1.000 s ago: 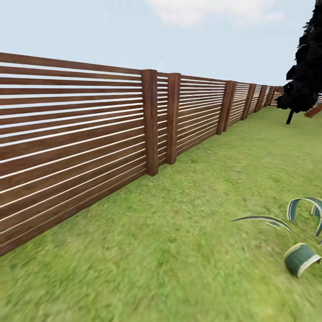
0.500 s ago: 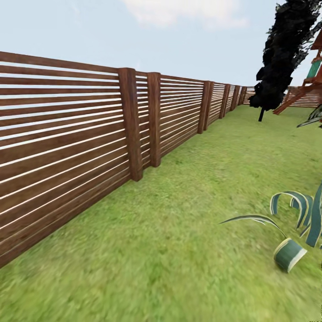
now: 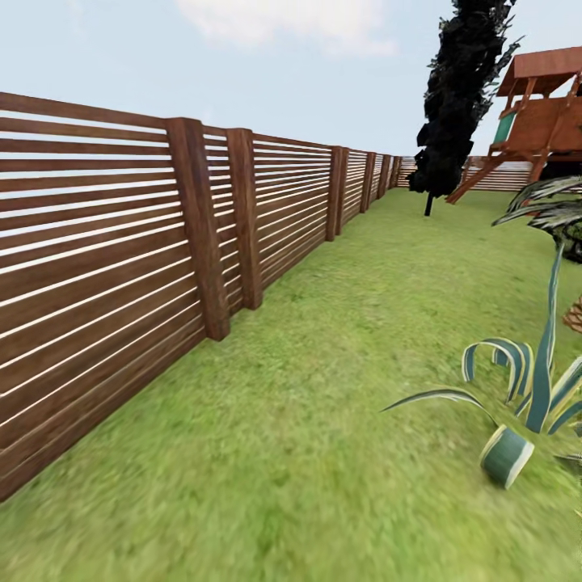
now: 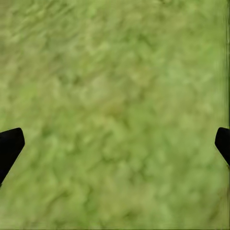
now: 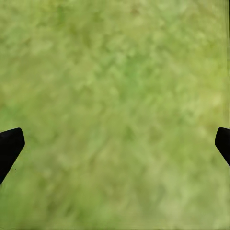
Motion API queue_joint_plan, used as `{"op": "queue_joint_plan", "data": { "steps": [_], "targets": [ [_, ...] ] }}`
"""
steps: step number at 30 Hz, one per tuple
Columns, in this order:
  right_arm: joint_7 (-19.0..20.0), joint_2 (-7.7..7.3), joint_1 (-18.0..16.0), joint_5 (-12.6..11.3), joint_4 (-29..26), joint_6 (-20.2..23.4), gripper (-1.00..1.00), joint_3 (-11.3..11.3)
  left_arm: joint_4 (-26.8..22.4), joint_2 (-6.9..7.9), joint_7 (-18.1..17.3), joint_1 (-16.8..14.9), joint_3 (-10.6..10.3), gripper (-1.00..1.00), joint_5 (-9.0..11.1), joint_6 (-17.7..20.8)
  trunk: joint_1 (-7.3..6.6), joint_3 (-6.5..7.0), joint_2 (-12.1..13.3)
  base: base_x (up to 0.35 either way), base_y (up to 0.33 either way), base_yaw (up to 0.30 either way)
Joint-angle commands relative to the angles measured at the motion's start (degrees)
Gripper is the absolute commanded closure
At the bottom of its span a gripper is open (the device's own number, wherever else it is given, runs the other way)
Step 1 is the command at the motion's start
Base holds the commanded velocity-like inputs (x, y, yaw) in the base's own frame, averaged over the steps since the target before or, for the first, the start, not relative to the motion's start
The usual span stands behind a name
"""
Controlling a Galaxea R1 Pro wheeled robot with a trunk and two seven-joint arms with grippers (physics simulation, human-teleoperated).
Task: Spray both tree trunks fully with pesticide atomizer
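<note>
A green lawn [image 3: 339,388] spreads across the lower and central frame of my head view. A reddish-brown slatted fence [image 3: 121,259] runs from the left edge toward the upper centre. At the upper right stands a tall tree with dark jagged foliage [image 3: 461,89], and beside it a wooden play structure [image 3: 537,113]. A striped-leaf plant [image 3: 525,396] sits at the lower right.

My left end effector [image 4: 115,143] hangs over grass, fingertips [image 4: 9,146] spread wide — nothing between them. My right end effector [image 5: 115,143] is likewise spread wide over grass, fingertips [image 5: 9,143] at the frame's edges.
</note>
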Motion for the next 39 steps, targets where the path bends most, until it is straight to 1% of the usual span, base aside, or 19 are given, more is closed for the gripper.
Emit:
{"op": "queue_joint_plan", "data": {
  "steps": [1,13,24,36,39],
  "targets": [
    [-0.02,0.04,-0.04,0.36,0.04,-0.18,-1.00,-0.17,0.07,-0.04,0.01,-0.02,-0.06,-1.00,0.24,-0.18,0.02,-0.05,-0.02,0.298,0.208,-0.262],
    [-0.02,0.06,-0.04,0.36,-0.04,-0.25,-1.00,-0.17,0.20,-0.11,-0.02,-0.02,-0.13,-1.00,0.23,-0.10,0.02,-0.05,-0.02,0.294,0.219,-0.240],
    [-0.02,0.02,-0.04,0.37,0.02,-0.25,-1.00,-0.17,0.20,-0.25,-0.10,-0.02,-0.19,-1.00,0.06,-0.09,0.02,-0.05,-0.02,0.296,0.203,-0.020],
    [-0.02,0.02,-0.04,0.36,-0.05,-0.25,-1.00,-0.25,0.20,-0.22,-0.12,-0.02,-0.19,-1.00,0.05,-0.09,0.02,-0.05,-0.02,0.332,0.104,-0.002],
    [-0.02,0.02,-0.04,0.36,-0.05,-0.25,-1.00,-0.25,0.20,-0.21,-0.12,-0.02,-0.19,-1.00,0.08,-0.09,0.02,-0.05,-0.02,0.334,0.110,-0.114]
  ]
}}
